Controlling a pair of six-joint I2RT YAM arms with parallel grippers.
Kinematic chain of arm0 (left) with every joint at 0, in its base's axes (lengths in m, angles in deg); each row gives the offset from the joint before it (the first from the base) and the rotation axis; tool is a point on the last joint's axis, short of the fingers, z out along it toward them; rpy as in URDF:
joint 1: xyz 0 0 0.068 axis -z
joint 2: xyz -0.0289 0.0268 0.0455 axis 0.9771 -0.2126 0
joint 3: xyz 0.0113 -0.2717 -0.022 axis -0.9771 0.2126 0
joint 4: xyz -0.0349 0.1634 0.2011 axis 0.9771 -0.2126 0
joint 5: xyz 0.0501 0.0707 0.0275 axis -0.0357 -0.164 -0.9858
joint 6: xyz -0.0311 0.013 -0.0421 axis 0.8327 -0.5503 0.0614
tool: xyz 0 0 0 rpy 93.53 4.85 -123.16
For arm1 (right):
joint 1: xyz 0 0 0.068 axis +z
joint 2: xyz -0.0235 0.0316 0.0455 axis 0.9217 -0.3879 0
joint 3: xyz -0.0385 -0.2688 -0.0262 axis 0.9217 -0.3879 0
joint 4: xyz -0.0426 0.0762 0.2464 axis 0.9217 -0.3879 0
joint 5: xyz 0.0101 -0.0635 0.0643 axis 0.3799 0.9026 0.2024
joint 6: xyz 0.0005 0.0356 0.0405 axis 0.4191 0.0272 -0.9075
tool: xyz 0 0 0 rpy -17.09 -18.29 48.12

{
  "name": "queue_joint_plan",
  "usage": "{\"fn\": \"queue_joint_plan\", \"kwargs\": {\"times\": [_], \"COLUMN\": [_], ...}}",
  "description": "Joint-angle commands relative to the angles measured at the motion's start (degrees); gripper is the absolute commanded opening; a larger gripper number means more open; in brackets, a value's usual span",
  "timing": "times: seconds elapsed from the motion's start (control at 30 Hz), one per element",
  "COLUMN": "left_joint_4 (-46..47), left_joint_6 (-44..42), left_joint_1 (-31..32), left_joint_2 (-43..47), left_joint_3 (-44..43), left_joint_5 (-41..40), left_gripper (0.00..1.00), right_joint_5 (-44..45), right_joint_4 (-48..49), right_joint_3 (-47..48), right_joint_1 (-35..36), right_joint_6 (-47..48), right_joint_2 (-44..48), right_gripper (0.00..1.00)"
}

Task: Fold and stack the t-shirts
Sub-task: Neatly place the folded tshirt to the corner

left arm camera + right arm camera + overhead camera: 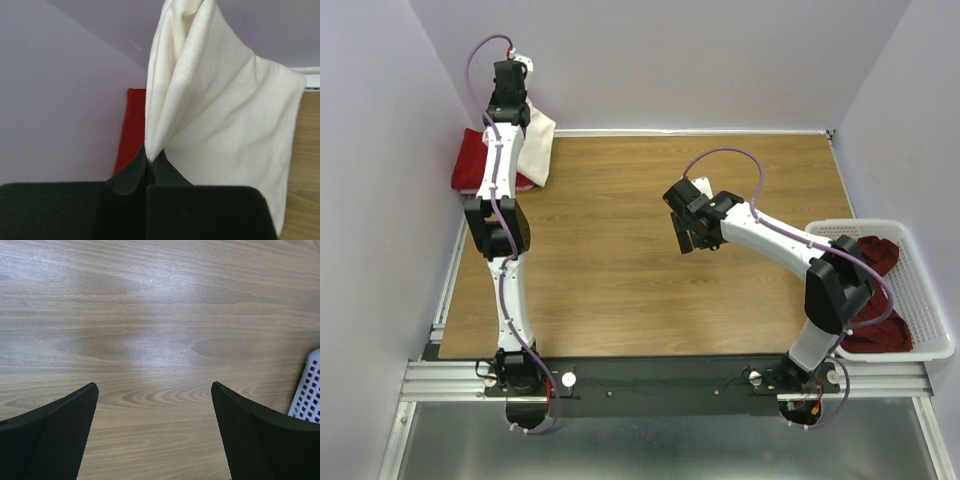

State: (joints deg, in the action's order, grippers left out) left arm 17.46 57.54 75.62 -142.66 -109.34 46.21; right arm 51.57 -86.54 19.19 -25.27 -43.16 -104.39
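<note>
Left gripper (150,162), extended far and raised, pinches cream t-shirt (220,115) (hanging limp).

wooden table (620,255), white lattice basket (928,300) (at its right edge), lilac walls (670,60)

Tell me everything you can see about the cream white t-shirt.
The cream-white t-shirt looks like soft, plain cotton. It hangs bunched in long folds, pinched by the shut left gripper over the far left corner of the table. It drapes beside a red shirt; whether they touch is unclear. No sleeves or collar can be made out.
</note>
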Motion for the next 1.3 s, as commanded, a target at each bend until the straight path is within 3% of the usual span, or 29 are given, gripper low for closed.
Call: {"fn": "queue_joint_plan", "kwargs": {"times": [0.0,0.83,0.87,0.9,0.93,1.0,1.2,1.27], "left_joint_4": [0.4,5.2,5.3,5.3,5.4,5.5,7.9,11.3], "left_joint_6": [-2.9,-4.1,-4.0,-3.5,-2.5,-2.2,5.2,7.7], "left_joint_1": [-2.8,-10.3,-10.4,-10.4,-10.5,-10.5,-9.2,-7.2], "left_joint_2": [-1.4,-7.4,-7.5,-7.4,-7.3,-6.4,2.0,5.6], "left_joint_3": [-4.9,-4.7,-4.6,-4.4,-3.8,-2.9,3.3,9.3], "left_joint_5": [-1.9,-0.7,-1.0,-1.6,-2.5,-2.2,1.4,4.9], "left_gripper": [0.00,0.00,0.10,0.28,0.70,0.76,0.77,0.77], "right_joint_5": [2.3,0.3,0.4,0.6,0.7,1.5,4.7,6.5], "right_joint_4": [-6.4,-10.7,-10.8,-10.8,-10.6,-10.4,-9.4,-8.8], "right_joint_3": [3.3,9.1,9.1,8.9,8.6,8.8,11.6,11.8], "right_joint_1": [-0.2,-0.2,-0.2,-0.2,-0.2,-0.2,-0.2,-0.3], "right_joint_6": [-2.6,-3.3,-3.5,-3.8,-3.9,-3.5,-1.6,-1.5], "right_joint_2": [-1.2,-7.1,-6.9,-6.7,-6.5,-6.7,-6.9,-6.6], "right_gripper": [1.00,0.99,0.99,0.99,0.99,0.99,0.99,0.99]}}
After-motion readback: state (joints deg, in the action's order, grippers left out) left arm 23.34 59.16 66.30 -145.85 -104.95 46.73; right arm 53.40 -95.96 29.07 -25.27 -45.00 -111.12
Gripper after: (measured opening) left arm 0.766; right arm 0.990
